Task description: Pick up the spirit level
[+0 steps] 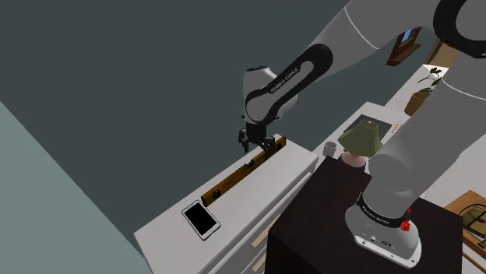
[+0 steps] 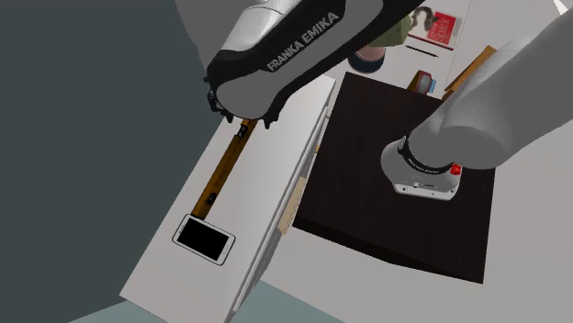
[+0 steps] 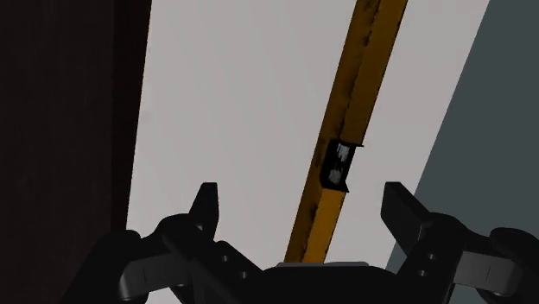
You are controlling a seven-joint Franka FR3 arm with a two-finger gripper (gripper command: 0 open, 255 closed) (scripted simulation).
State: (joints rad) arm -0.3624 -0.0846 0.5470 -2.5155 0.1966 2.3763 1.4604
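Two jaws are hanging spread apart over the level [image 3: 345,112], which is lying flat on the white surface [image 3: 225,104] along the wall [image 3: 501,104], its long axis passing untouched between them, nearly square to their closing line.

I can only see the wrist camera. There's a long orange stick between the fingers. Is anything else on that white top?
Observer: Yes, a phone lies at one end of the level.
Operator: Is the hand near the phone?
Observer: No, the gripper hangs over the level's other half.
Operator: Anything else around?
Observer: A lamp with a green shade stands past the dark box.
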